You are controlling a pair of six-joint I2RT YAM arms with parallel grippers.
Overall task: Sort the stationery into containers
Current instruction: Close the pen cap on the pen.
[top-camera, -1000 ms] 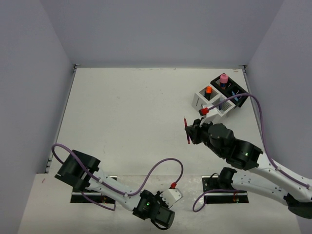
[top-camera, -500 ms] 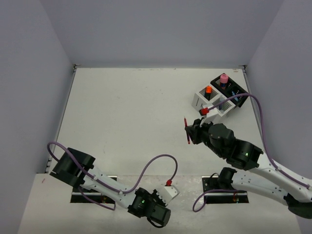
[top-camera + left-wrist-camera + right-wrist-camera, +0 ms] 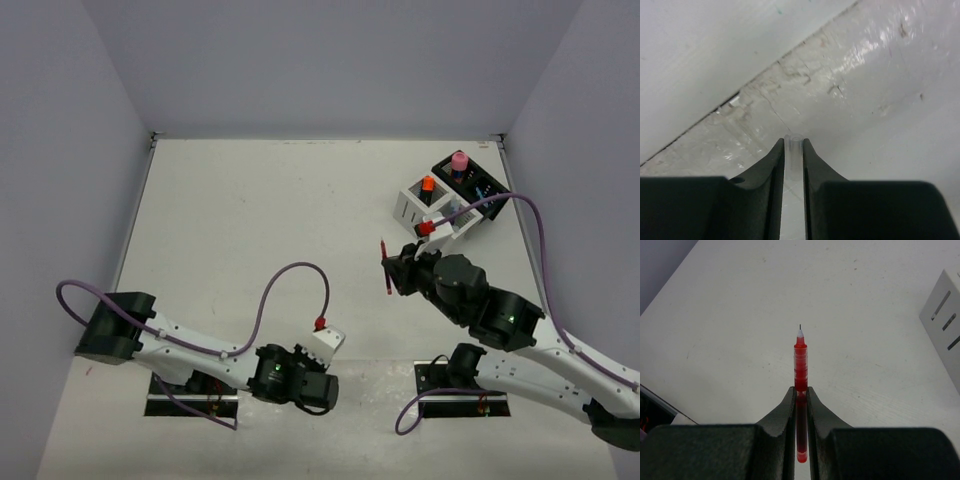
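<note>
My right gripper (image 3: 800,390) is shut on a thin red pen (image 3: 800,360), tip pointing forward, held above the table. In the top view this gripper (image 3: 393,270) and the red pen (image 3: 385,272) are left and near of the white container (image 3: 408,208), which holds an orange-capped highlighter (image 3: 427,185). The black container (image 3: 476,184) behind it holds a stubby pink cylinder (image 3: 459,160) and dark pens. My left gripper (image 3: 793,143) is shut on a thin translucent pen (image 3: 793,152) above a taped seam; its fingers are hidden under the wrist in the top view (image 3: 292,378).
Grey walls enclose the white table (image 3: 260,220) on three sides. The two arm bases and their purple cables (image 3: 290,275) lie along the near edge. The white container's slotted side shows at the right of the right wrist view (image 3: 946,315).
The left arm has swung: its elbow moved left and its wrist moved up and slightly left over the near table edge. The right gripper with the red pen has barely shifted.
</note>
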